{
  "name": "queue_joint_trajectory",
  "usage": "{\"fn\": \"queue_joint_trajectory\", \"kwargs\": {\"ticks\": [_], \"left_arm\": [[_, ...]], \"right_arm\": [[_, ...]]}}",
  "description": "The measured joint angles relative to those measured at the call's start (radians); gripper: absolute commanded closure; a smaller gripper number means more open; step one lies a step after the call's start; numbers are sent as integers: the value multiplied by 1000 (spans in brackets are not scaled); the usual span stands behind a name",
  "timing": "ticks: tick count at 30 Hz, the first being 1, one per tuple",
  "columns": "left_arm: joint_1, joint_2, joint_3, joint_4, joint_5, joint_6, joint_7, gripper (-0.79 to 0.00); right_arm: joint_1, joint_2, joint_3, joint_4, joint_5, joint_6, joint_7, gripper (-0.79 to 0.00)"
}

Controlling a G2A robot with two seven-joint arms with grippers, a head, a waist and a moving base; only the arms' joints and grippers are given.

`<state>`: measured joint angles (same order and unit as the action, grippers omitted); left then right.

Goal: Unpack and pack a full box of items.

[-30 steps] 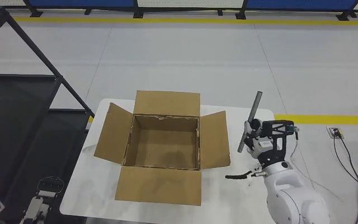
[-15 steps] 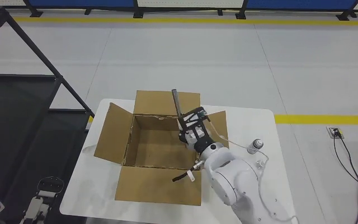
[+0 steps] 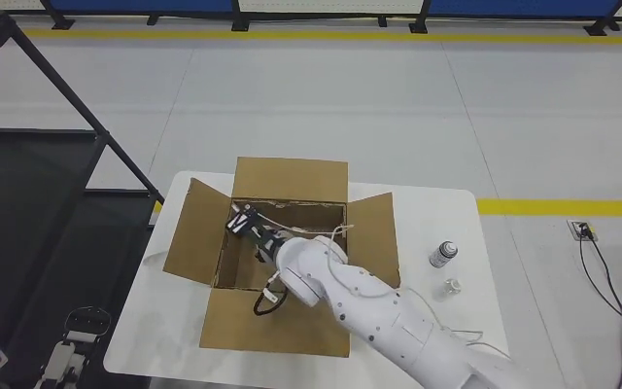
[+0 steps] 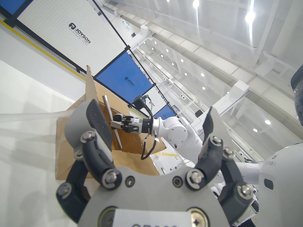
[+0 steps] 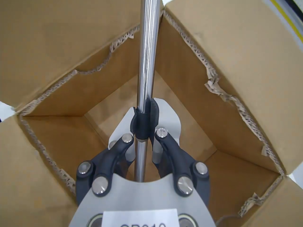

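Right gripper (image 5: 144,116) clamped shut on metal rod (image 5: 148,48), gripped near its middle; rod projected past pads on both sides, one end toward corner of cardboard box (image 3: 290,180). Gripper placed at far left corner of box opening, rod steeply tilted there; wall contact cannot be told. Rod: slim, straight, polished, uniform; slipping in pads judged possible. Tilting of long axis along box floor judged needed for laying down. Left gripper (image 4: 153,116) spread wide, nothing held, well apart from box. Bottle (image 3: 443,254) seen upright on table (image 3: 437,209) beside right flap
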<state>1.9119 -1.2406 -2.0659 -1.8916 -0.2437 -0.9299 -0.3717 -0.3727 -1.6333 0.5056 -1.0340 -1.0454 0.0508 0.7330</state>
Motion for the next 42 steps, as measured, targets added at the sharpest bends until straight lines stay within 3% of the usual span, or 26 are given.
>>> {"fn": "queue_joint_trajectory", "kwargs": {"ticks": [11,23,26,30,32,42], "left_arm": [[0,0,0,0,0,0,0,-785],[0,0,0,0,0,0,0,-785],[0,0,0,0,0,0,0,-785],[0,0,0,0,0,0,0,-785],[0,0,0,0,0,0,0,-785],[0,0,0,0,0,0,0,-785]], "right_arm": [[90,-130,-58,376,88,-45,35,0],[131,-235,-72,619,127,-88,14,0],[133,-253,-71,660,132,-100,2,0],[139,-271,-66,704,138,-113,-11,-163],[143,-278,-61,724,143,-122,-17,-206],[159,-290,-35,787,157,-164,-65,-209]]}}
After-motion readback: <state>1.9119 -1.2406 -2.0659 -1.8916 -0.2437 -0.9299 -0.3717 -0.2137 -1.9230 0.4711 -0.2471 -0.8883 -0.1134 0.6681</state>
